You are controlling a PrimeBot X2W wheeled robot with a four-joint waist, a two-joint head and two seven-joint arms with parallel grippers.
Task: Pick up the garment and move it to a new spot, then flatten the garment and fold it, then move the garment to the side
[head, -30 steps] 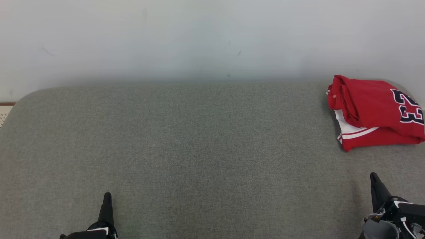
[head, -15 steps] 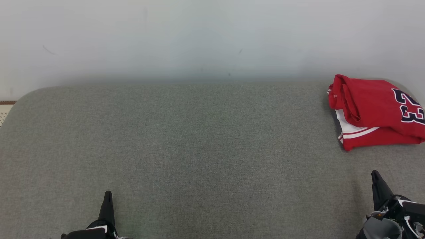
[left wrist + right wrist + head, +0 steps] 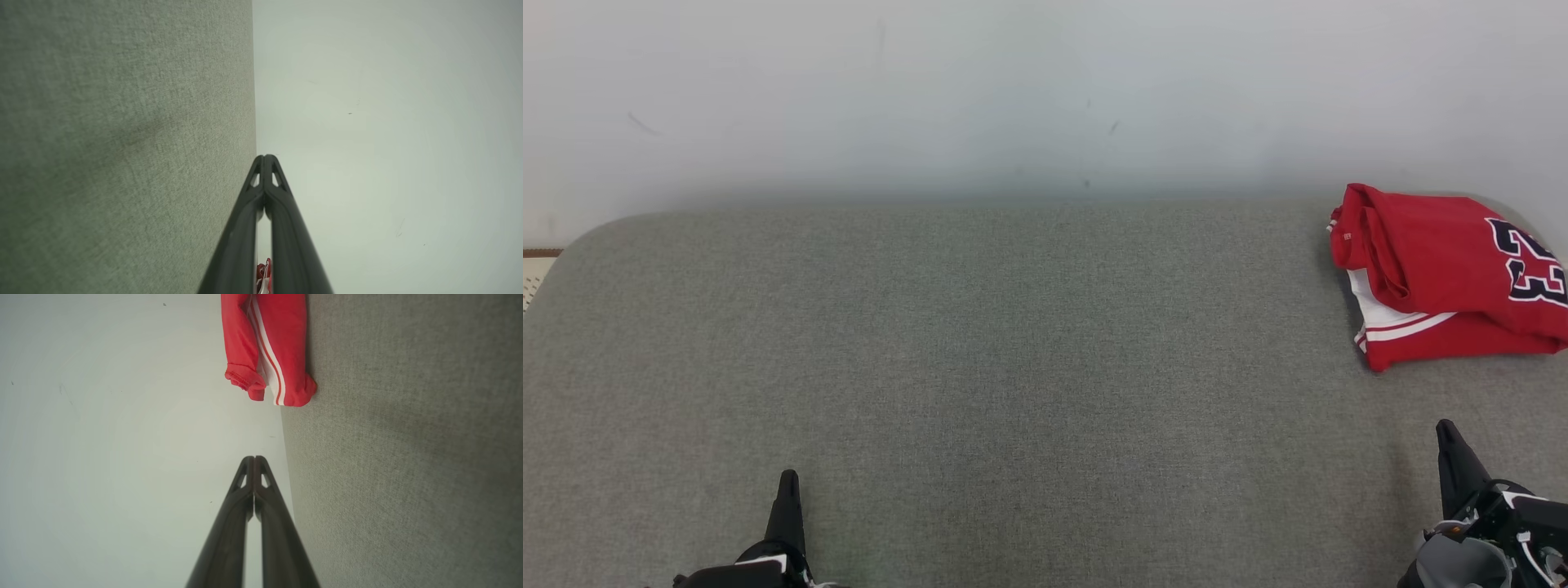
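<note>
Head view, far left edge: a thin brown strip [image 3: 539, 255] with a pale perforated patch below it, just past the rounded corner of the grey fabric-covered surface [image 3: 1013, 367]. I cannot tell what they belong to.

Lower left: left gripper [image 3: 787, 483] — pincer clenched, the two dark fingers pressed into a single point with nothing between them. It points toward the far edge, over bare grey fabric; I cannot tell whether it touches. In the left wrist view the fingers [image 3: 243, 228] meet at the tips. A narrow slit lower down shows a sliver of red and white cloth far off.

Centre: the surface is a flat, even weave that runs up to a plain pale wall [image 3: 1013, 98] with a few faint marks.

Far right corner: the garment [image 3: 1429, 269] is a red jersey with white stripe trim and a dark, white-outlined "23". It lies folded in a compact bundle on the surface, close to the wall, and the frame edge cuts off its right part. The folds are loose, with a rolled red edge on the left side.

Lower right: right gripper [image 3: 1447, 433] — likewise clenched and empty, tips together. It sits nearer the robot than the garment, well apart from it. In the right wrist view the fingers are closed and the garment lies ahead of them, where the surface meets the wall.
</note>
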